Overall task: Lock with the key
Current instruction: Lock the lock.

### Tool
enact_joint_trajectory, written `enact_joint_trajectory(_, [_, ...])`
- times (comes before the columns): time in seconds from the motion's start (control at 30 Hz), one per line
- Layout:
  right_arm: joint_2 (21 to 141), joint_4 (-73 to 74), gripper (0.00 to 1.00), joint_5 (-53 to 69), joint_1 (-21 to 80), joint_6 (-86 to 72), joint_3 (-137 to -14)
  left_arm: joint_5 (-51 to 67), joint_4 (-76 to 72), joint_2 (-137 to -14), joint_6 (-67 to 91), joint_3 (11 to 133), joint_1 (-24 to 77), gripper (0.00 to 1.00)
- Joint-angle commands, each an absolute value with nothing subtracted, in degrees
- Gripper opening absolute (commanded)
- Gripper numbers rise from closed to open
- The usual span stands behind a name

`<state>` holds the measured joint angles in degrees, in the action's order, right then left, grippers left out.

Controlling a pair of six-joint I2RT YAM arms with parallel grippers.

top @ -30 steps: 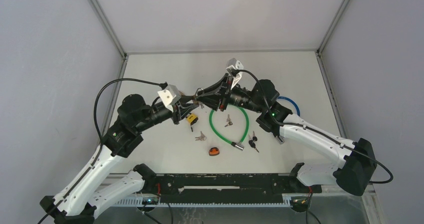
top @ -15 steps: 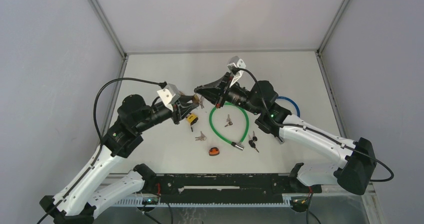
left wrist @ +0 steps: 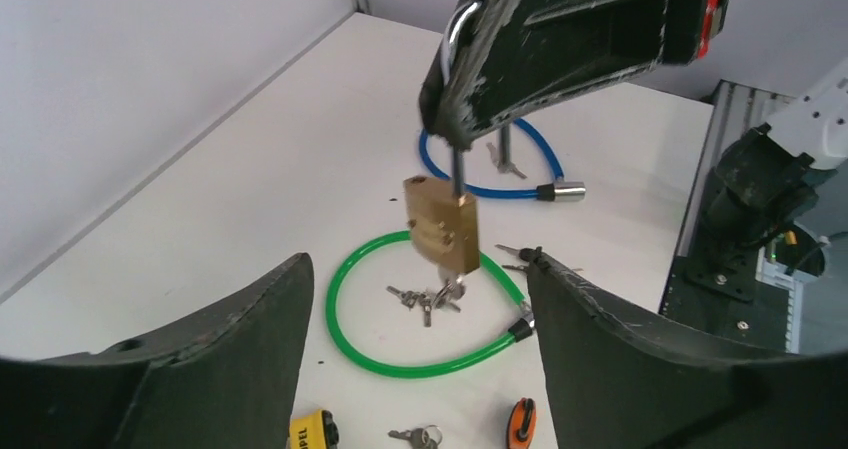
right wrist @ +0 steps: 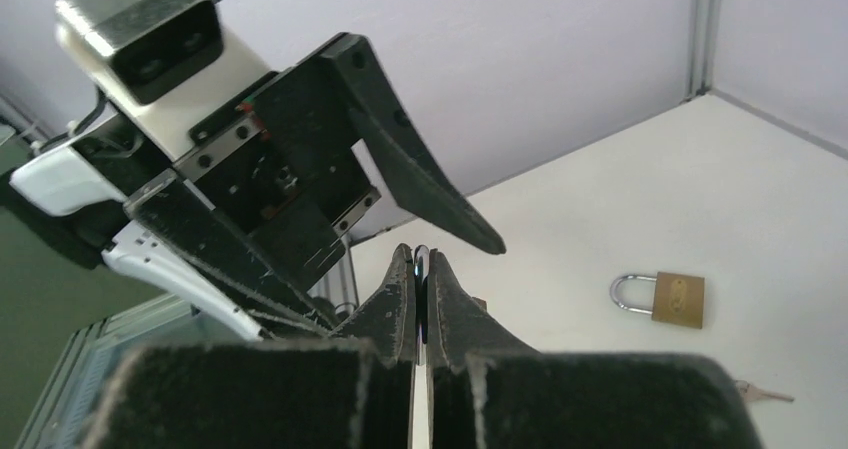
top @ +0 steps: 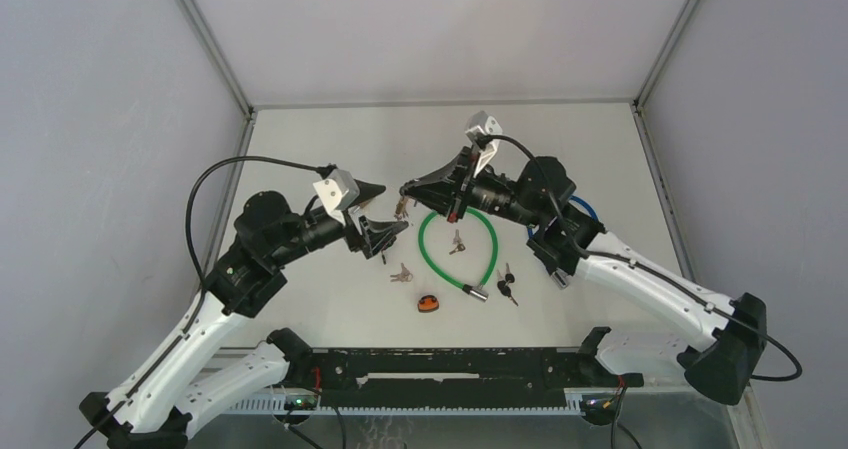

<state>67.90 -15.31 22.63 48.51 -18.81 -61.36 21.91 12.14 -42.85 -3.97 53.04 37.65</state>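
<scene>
A brass padlock (left wrist: 441, 223) hangs in the air by its steel shackle (left wrist: 456, 174). My right gripper (right wrist: 422, 256) is shut on that shackle and holds it from above (left wrist: 452, 119). A key on a ring (left wrist: 447, 288) dangles from the lock's underside; it is blurred. My left gripper (left wrist: 418, 265) stands open below the lock, one finger on each side, touching nothing. In the top view the lock (top: 400, 207) hangs between the right gripper (top: 404, 189) and the open left gripper (top: 394, 210).
A green cable lock (top: 458, 252) lies under the grippers with keys (top: 457, 241) inside its loop. A blue cable lock (left wrist: 487, 181) lies behind. A yellow padlock (left wrist: 312, 431), loose keys (top: 402, 274), an orange fob (top: 429, 304) and black-headed keys (top: 507, 285) lie nearer. A second brass padlock (right wrist: 672, 299) rests on the table.
My right gripper closed on the shackle and drew slightly right. My left gripper opened wide and let go of the lock, which now hangs from the right gripper.
</scene>
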Motion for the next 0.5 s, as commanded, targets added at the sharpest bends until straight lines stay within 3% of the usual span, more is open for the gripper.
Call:
enact_joint_trajectory(0.0, [62.85,-11.61,0.0,27.77,47.36,-18.39,-64.18,27.29,13.14,-41.97,-5.65,54.0,37.85,0.82])
enact_joint_trajectory(0.1, [61.56,-5.38,0.0,35.3,45.0,-16.4,-66.05,35.97,19.8,-43.99,-9.45,59.19,37.8,0.83])
enact_joint_trajectory(0.17, [60.85,0.6,0.0,36.64,45.12,-12.25,-68.76,40.45,22.8,-46.16,-9.43,62.34,37.85,0.78])
enact_joint_trajectory(0.27, [60.68,7.27,0.0,34.47,45.75,-8.07,-72.25,40.32,23.22,-49.85,-5.22,65.51,38.27,0.64])
enact_joint_trajectory(0.47, [60.54,12.09,0.0,31.88,47.74,-4.31,-75.82,40.46,19.72,-52.25,-0.47,67.39,40.1,0.61])
